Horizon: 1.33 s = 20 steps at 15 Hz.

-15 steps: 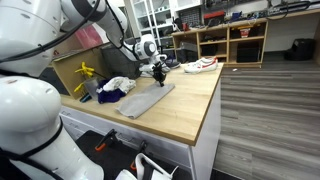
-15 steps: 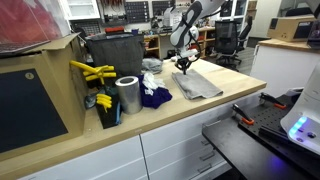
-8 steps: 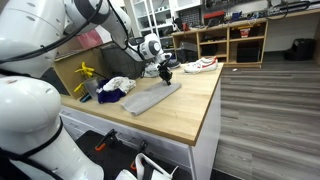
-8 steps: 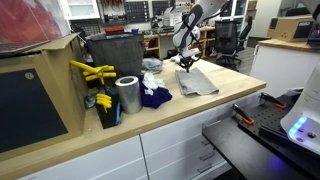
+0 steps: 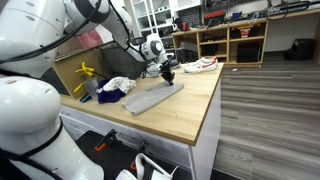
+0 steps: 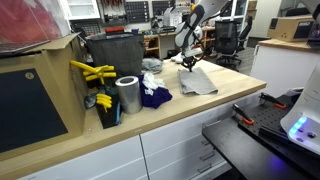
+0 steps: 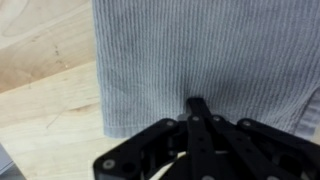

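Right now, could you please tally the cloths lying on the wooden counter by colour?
grey cloth: 1, pinched in the gripper
dark blue cloth: 1
white cloth: 1
Total: 3

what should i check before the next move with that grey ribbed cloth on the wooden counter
1. Grip: the gripper is shut on one edge of the grey ribbed cloth. ok
2. How much fabric sits between the fingers: the pinch hides it in the wrist view. cannot tell
3. Cloth on the surface: in both exterior views its free part lies flat on the light wooden counter, inside the edges. ok
4. Neighbours: in an exterior view the dark blue crumpled cloth lies beside it, apart. ok
5. Shiny metal cylinder: upright, well away from the gripper. ok
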{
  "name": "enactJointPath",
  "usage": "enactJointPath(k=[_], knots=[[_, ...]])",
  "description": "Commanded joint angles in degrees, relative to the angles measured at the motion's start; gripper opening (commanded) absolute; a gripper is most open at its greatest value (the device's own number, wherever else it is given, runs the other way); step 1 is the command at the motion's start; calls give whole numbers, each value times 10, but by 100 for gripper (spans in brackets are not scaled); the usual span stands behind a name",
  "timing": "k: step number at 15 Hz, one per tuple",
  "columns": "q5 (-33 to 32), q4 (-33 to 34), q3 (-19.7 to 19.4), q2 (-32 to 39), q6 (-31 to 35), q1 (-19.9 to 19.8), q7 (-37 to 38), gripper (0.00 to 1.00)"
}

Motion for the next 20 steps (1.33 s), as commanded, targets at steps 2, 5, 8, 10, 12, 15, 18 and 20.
enactJointPath(k=[2, 5, 8, 10, 12, 15, 18, 20], knots=[[-33, -86, -29, -35, 15, 0, 21, 0], [-54, -135, -48, -60, 15, 1, 27, 0], [-78, -187, -62, -88, 15, 4, 44, 0], [-96, -221, -68, -105, 13, 5, 56, 0], [-117, -251, -73, -119, 12, 4, 72, 0], [-144, -291, -76, -140, 7, 1, 93, 0], [-165, -322, -73, -157, 3, -2, 111, 0], [-170, -330, -68, -163, 5, -5, 123, 0]])
